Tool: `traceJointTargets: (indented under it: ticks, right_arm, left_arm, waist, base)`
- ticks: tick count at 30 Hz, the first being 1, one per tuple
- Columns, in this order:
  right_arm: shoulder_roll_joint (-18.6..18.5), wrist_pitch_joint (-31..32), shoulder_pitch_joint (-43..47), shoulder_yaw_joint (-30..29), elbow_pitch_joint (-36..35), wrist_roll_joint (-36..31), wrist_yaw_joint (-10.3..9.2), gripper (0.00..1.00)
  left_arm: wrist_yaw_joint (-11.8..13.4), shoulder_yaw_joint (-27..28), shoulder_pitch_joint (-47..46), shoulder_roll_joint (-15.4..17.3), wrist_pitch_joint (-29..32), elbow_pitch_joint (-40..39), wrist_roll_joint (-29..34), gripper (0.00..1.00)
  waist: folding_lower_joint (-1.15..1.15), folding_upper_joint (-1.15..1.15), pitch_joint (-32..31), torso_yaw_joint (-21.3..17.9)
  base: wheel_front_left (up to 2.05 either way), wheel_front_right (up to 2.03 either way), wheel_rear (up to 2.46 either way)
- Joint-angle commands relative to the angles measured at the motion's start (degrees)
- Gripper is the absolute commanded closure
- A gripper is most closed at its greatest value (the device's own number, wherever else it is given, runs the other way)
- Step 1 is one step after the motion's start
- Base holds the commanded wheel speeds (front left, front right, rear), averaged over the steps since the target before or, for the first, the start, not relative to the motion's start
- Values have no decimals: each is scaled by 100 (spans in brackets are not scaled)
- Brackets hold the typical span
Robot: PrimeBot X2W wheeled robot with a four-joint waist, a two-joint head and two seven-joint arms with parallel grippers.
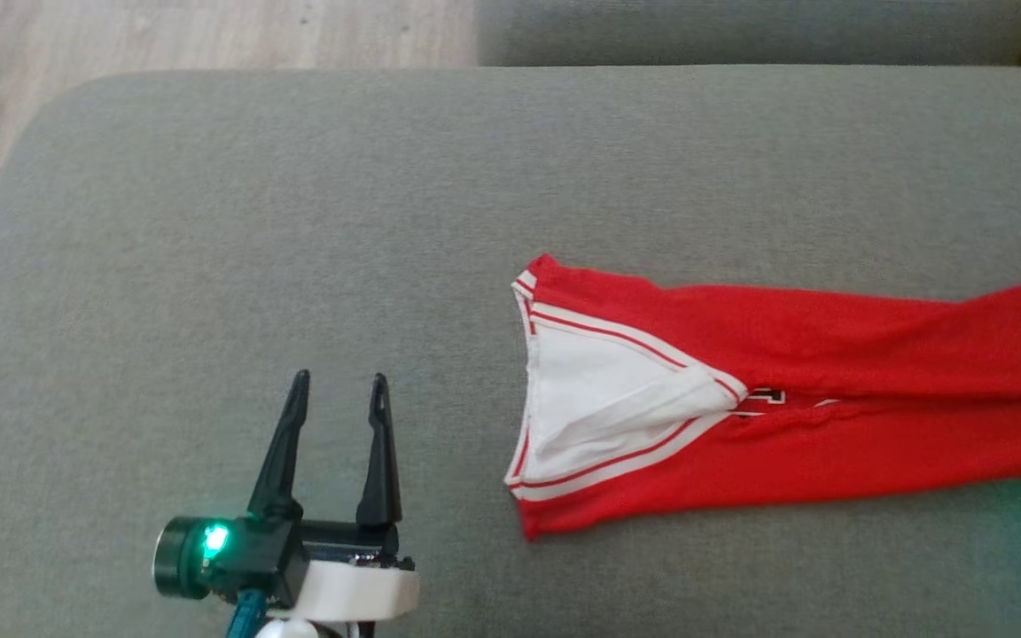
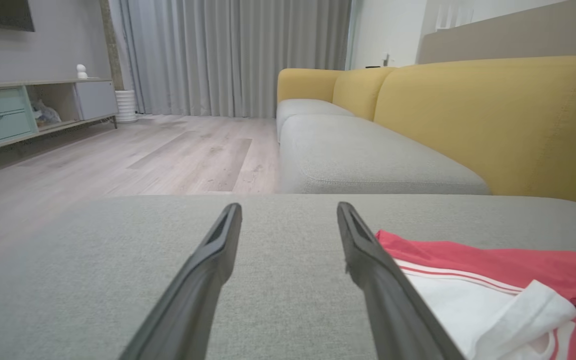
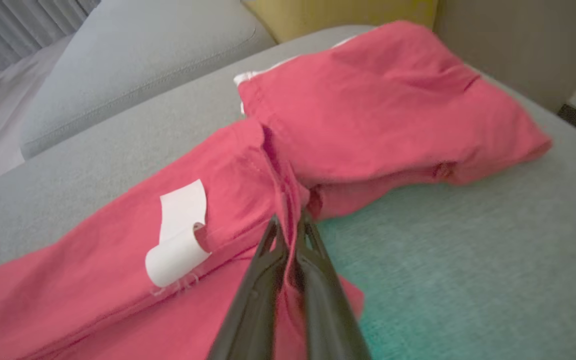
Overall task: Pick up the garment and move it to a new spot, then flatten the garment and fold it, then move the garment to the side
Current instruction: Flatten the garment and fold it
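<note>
A: What are the right fingers (image 3: 320, 295) doing?
B: They are pressing together on a ridge of the garment (image 3: 378, 100), pinching red cloth just at the far end of the long body. I am reading that as the hold for folding that end over

A: And the left fingers (image 1: 283, 452)?
B: They are standing wide apart with nothing between them, hovering over bare cushion (image 1: 209, 221), clear of the cloth. Probably they are being kept ready for a second hold, since one pinch alone is likely to leave the garment folded unevenly

A: Where is the garment lying relative to each?
B: It is stretching along the grey cushion as a long narrow strip. Its white-lined opening with striped trim is lying near the left fingers, to their right. From there it is running off toward the robot's right, where the right fingers are gripping it. A separate red garment is lying folded beyond that pinch, toward the cushion's edge
</note>
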Motion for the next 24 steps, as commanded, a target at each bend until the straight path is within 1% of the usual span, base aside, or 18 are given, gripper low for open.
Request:
traceJointTargets:
  ticks: [1,4,9,12,13,16,19,22,24]
  right_arm:
    - [-248,-89,-42,54,-356,73,-4,100]
    - [-151,-97,-63,231,-894,300,-4,100]
    - [372,128,-83,938,-2364,606,-4,100]
    - [690,278,-133,1453,-2995,709,-4,100]
    - [690,278,-133,1453,-2995,709,-4,100]
    - [1019,364,-169,1991,-3335,709,-4,100]
    - [1325,448,-147,2571,-3502,678,-4,100]
    - [1502,512,-84,3175,-3542,643,-4,100]
    - [1578,516,-38,3507,-3428,605,-4,100]
  left_arm:
    - [-77,260,-100,-43,-53,-130,91,0]
    - [-179,334,-92,-86,-53,-102,172,0]
    - [-319,446,-61,-135,-53,-42,277,0]
    - [-403,462,-44,-166,-53,31,324,0]
    - [-403,462,-44,-166,-53,31,324,0]
    - [-486,445,-47,-203,-53,104,362,0]
    - [-559,432,-49,-234,-53,160,392,0]
    - [-590,455,-23,-261,-53,178,409,0]
    - [-612,465,7,-280,-53,190,413,0]
  waist:
    - [0,0,-13,-109]
    - [0,0,-18,-185]
    - [0,0,-49,-262]
    - [0,0,-102,-226]
    - [0,0,-102,-226]
    - [0,0,-175,-126]
    - [0,0,-230,19]
    - [0,0,-247,149]
    - [0,0,-253,232]
  base:
    - [0,0,0]
    - [0,0,0]
    - [0,0,0]
    - [0,0,0]
    - [0,0,0]
    - [0,0,0]
    - [0,0,0]
    - [0,0,0]
    - [0,0,0]
